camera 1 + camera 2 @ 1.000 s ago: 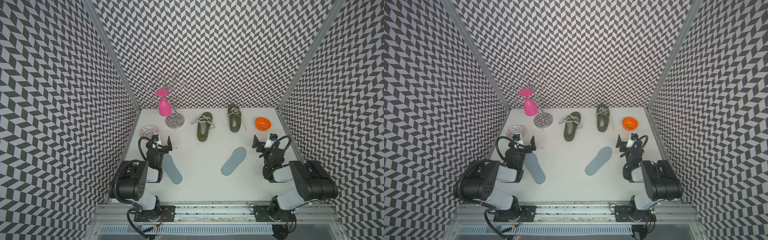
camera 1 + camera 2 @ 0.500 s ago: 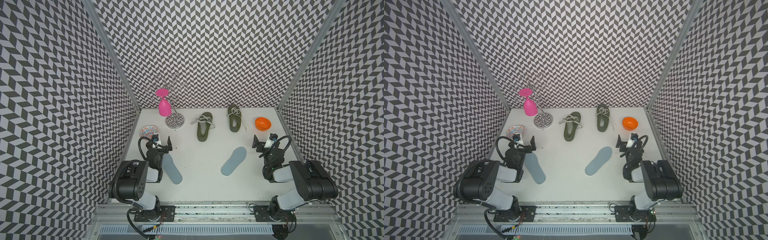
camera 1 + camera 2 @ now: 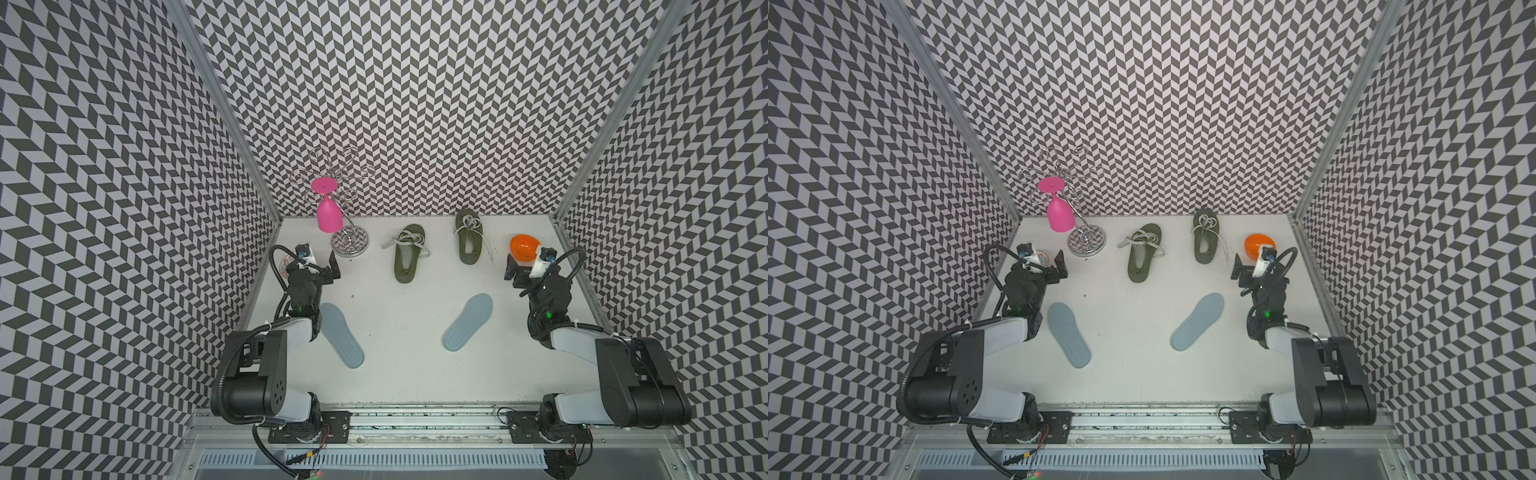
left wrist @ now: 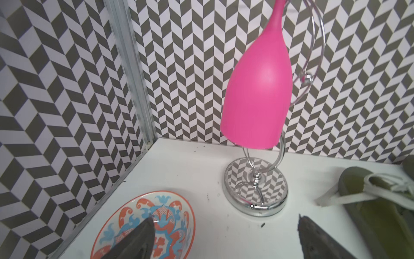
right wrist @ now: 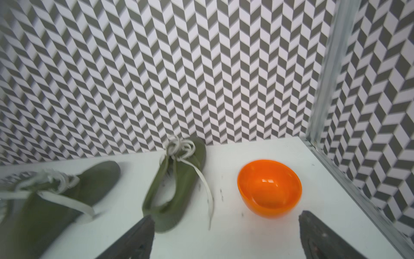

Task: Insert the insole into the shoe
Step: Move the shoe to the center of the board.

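Polished chrome glass rack [image 4: 268,201] mirrors the chevron walls [image 4: 67,89]; its hanging pink goblet [image 4: 257,89] looks matt. The orange bowl [image 5: 268,188] gleams like glossy plastic. The olive shoe [image 5: 181,179] beside it appears soft, matt cloth; the white tabletop [image 3: 407,332], smooth, scuffed.

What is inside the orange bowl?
Nothing shows in the orange bowl: the right wrist view sees its bare, shiny bottom. Only the near inner wall is hidden behind its own rim.
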`<state>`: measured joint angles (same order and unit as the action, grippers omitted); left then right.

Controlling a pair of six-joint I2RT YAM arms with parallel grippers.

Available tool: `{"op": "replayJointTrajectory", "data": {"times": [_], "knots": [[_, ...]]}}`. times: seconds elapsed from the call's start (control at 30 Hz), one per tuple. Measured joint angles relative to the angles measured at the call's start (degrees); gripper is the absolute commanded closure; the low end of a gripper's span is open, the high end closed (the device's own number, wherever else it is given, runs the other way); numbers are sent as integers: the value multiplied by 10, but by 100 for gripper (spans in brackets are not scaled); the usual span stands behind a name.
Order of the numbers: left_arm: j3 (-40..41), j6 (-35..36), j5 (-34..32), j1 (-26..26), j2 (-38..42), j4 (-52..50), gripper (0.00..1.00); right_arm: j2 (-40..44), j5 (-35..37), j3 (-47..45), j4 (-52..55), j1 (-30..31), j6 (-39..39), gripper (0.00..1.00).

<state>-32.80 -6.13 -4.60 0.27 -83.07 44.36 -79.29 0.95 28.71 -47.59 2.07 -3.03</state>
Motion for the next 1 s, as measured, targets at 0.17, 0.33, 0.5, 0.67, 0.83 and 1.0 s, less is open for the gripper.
{"op": "replayJointTrajectory", "data": {"times": [0.17, 0.33, 0.5, 0.67, 0.83, 1.0], "knots": [[-78, -95, -22, -44, 0, -164, 6, 31, -41, 41, 69, 34, -49, 5], [-141, -161, -43, -145, -23, -319, 6, 26, -47, 65, 160, 97, -70, 9], [-252, -199, -27, -221, -102, -429, 7, -5, -60, 101, 202, 148, -93, 14], [-374, -216, -18, -260, -214, -489, 11, -40, -81, 132, 233, 181, -116, 17], [-463, -216, -17, -264, -293, -534, 16, -43, -87, 135, 247, 195, -125, 18], [-543, -213, -17, -264, -355, -565, 26, -43, -87, 135, 257, 196, -127, 20]]}}
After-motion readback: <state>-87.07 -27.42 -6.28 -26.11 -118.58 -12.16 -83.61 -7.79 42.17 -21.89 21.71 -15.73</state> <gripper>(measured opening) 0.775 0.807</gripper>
